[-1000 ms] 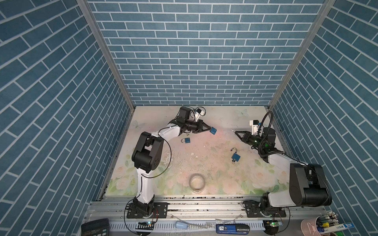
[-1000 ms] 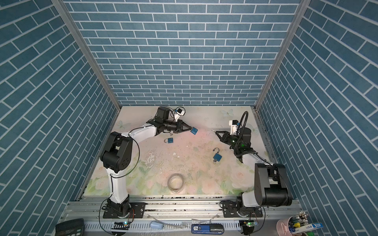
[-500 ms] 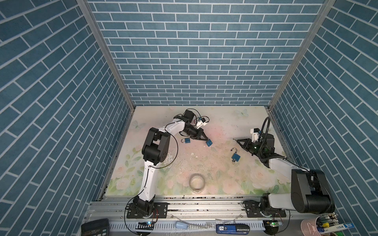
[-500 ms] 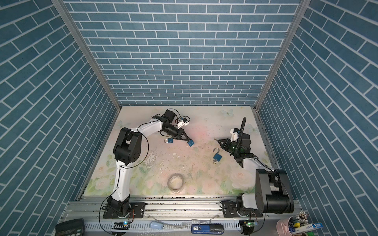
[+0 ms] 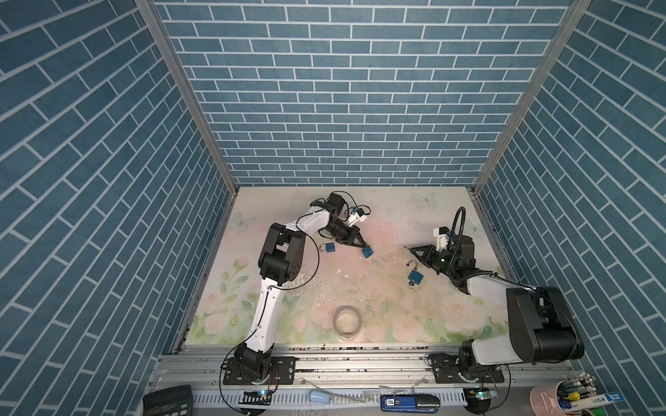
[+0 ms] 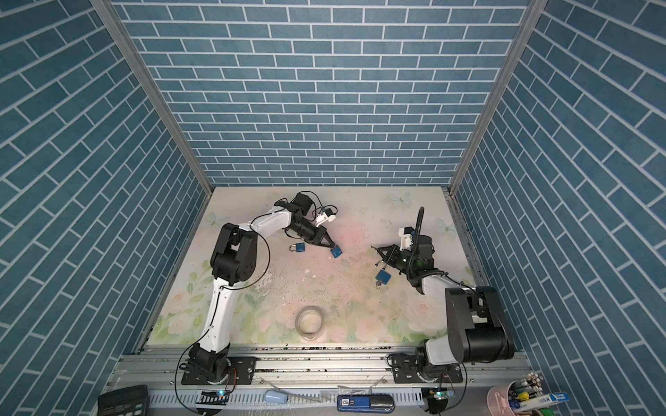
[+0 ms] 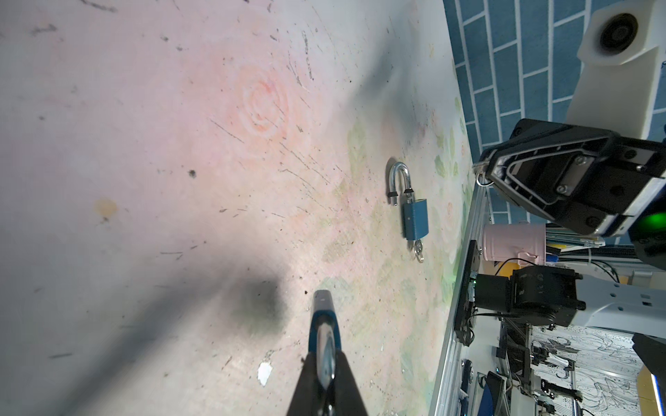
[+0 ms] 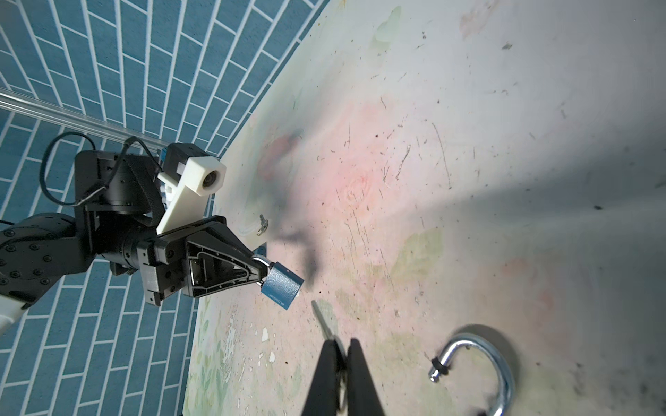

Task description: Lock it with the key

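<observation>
My left gripper point(image 5: 360, 246) point(image 6: 328, 246) is shut on the shackle of a small blue padlock point(image 5: 367, 251) point(image 6: 336, 252), holding it just above the floral mat. The left wrist view shows the padlock point(image 7: 323, 317) edge-on between the fingers point(image 7: 346, 378). My right gripper point(image 5: 406, 248) point(image 8: 341, 345) is shut on a thin silver key point(image 8: 320, 318) whose blade points toward the held padlock point(image 8: 283, 286), with a gap between them. In the right wrist view the left gripper point(image 8: 260, 269) faces me.
An open blue padlock point(image 5: 415, 275) point(image 7: 415, 219) with a key in its base lies below the right gripper. A closed padlock point(image 5: 328, 247) lies beside the left arm. A tape roll point(image 5: 347, 321) sits near the mat's front edge. A loose key point(image 8: 263, 225) lies on the mat.
Both grippers have come down and toward the front of the mat. The left carried its padlock and the right its key. The left arm's elbow has swung inward.
</observation>
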### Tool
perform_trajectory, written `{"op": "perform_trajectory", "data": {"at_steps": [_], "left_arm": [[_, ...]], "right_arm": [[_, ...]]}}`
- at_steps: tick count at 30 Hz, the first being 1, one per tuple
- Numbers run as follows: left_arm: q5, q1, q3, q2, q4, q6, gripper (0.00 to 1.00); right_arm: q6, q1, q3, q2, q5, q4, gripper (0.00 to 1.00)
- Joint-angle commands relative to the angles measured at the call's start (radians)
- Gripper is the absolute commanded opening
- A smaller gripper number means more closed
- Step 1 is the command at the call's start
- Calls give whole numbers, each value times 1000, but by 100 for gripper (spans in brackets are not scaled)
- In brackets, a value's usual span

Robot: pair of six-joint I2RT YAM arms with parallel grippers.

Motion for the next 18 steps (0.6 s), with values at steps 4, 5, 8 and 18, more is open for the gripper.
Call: {"op": "perform_trajectory", "data": {"at_steps": [4, 5, 8, 18], "left_arm": [[6, 1, 47, 62, 5, -6, 4], [7, 0, 54, 70, 2, -7, 6], [5, 1, 68, 83, 3, -7, 10], [-64, 8, 142, 133, -27, -21, 33]], "right_arm": [[23, 30, 55, 77, 17, 61, 0], [25, 36, 61, 86, 19, 67, 0], [26, 48, 81, 108, 27, 75, 0], [46, 94, 119, 162, 82, 104, 0]]}}
